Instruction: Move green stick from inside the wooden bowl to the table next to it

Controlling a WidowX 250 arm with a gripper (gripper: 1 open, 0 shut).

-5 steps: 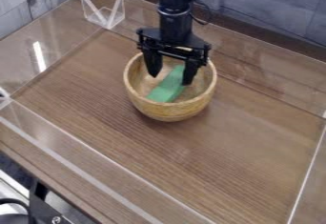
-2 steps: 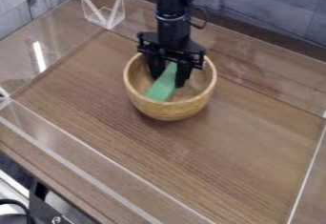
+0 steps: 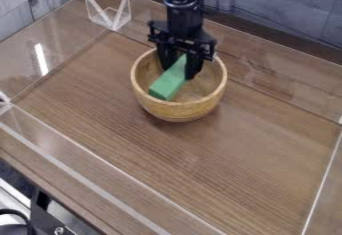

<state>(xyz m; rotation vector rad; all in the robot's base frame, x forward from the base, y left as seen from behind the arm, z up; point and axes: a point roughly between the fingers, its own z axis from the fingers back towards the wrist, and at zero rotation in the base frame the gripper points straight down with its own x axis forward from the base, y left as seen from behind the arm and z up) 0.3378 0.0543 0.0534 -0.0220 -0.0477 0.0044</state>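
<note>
Grasp step: the claw [image 3: 179, 67] is clamped on the green stick [image 3: 170, 80] inside the wooden bowl [image 3: 178, 103]. Next: lift clear, carry toward five o'clock onto bare bench [image 3: 254, 169].

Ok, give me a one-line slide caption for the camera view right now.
Gripper shut on the green stick inside the wooden bowl, the stick tilted up, on the table.

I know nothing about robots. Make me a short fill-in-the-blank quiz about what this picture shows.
1. The green stick lies inside the wooden ____.
2. The claw is ____ on the stick.
3. The bowl stands on a dark brown ____.
4. The claw points straight ____.

Missing words: bowl; shut; table; down
</note>
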